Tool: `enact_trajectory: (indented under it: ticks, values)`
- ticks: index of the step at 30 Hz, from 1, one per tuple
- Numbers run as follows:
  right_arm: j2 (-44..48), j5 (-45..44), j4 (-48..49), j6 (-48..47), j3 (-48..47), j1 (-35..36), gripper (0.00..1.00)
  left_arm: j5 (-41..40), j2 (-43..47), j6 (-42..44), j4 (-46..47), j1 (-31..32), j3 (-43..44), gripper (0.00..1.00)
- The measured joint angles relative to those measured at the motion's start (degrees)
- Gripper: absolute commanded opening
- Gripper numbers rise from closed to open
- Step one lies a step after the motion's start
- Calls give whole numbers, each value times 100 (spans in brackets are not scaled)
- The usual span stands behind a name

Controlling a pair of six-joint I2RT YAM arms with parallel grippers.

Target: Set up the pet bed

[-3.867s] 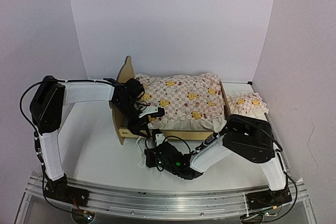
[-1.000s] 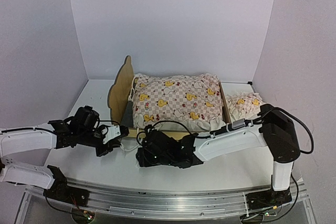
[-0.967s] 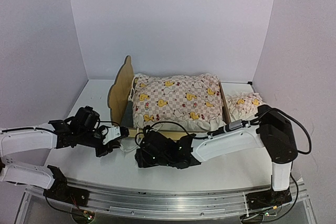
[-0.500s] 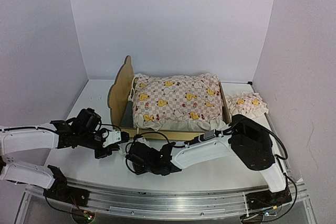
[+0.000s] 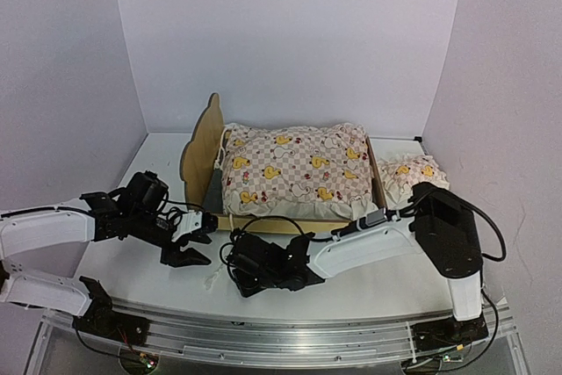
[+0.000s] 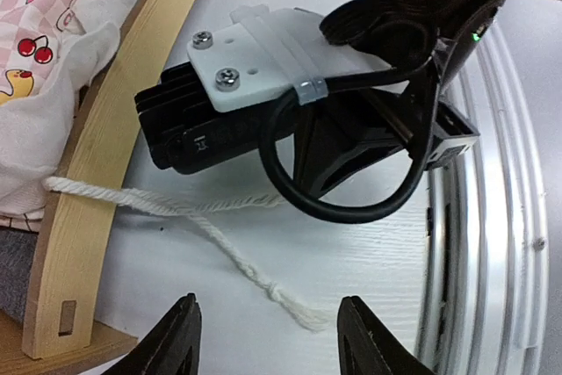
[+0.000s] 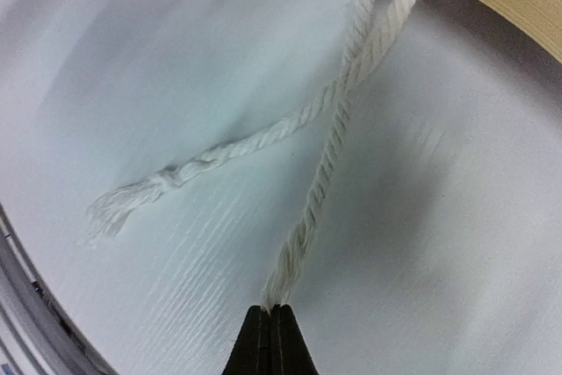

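**Cord work at the pet bed's near corner**

The right gripper (image 7: 270, 327) is pinched shut on one strand of white cord (image 7: 320, 182), which runs toward 1 o'clock to the wooden frame. The other strand's knotted end (image 7: 162, 179) lies loose on the table (image 7: 439, 217) at 10 o'clock. The left gripper (image 6: 268, 331) hovers with its fingers apart, that knot just ahead at 12 o'clock. The pet bed (image 5: 200, 142) stands toward 12 o'clock of the arms and holds the quilt (image 5: 294, 169). The pillow (image 5: 411, 173) lies outside the bed at its 3 o'clock. The step in hand is probably securing the cord. Next, the left gripper needs to close on the loose end.
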State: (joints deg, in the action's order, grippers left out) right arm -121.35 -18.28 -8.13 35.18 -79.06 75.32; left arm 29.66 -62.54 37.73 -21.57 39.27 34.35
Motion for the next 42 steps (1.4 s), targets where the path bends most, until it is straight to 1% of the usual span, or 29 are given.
enact_trajectory:
  ticks: [3, 5, 8, 11, 15, 17, 22, 25, 28, 30, 35, 37, 39, 40, 42]
  values:
    - [264, 296, 326, -29, 268, -75, 0, 132, 79, -766, 457, 19, -119, 48]
    - [420, 408, 622, -25, 487, -135, 0, -79, 85, -1435, 880, 82, -242, 46]
    - [533, 518, 1014, -18, 733, -207, 0, -693, -24, -2324, 1624, 324, -372, 46]
    - [541, 607, 1322, -14, 838, -270, 0, -1336, -334, -3096, 2289, 617, -418, 45]
    - [541, 674, 1697, -4, 908, -292, 0, -2062, -925, -4015, 2831, 848, -418, 38]
    - [541, 701, 1875, -3, 949, -292, 0, -2345, -1135, -4389, 2990, 882, -418, 36]
    - [541, 832, 2147, 0, 1051, -298, 0, -2957, -1407, -4901, 3424, 887, -483, 36]
    - [541, 920, 2223, 21, 1065, -307, 0, -3080, -1616, -5053, 3737, 904, -543, 38]
    - [543, 974, 2288, 61, 1098, -330, 0, -3071, -1819, -5153, 4086, 907, -645, 36]
    - [543, 1008, 2332, 82, 1133, -337, 0, -3074, -1945, -5181, 4309, 907, -702, 31]
    - [543, 1113, 2401, 109, 1162, -379, 0, -3114, -2207, -5276, 4640, 910, -710, 26]
    - [543, 1143, 2437, 129, 1167, -397, 0, -3115, -2301, -5271, 4780, 915, -711, 20]
    - [543, 1177, 2457, 156, 1175, -410, 0, -3118, -2412, -5257, 4920, 917, -711, 9]
    - [544, 1194, 2469, 174, 1182, -423, 0, -3124, -2460, -5246, 4963, 915, -711, 5]
    - [557, 1231, 2486, 201, 1216, -450, 0, -3131, -2507, -5269, 5017, 905, -711, 2]
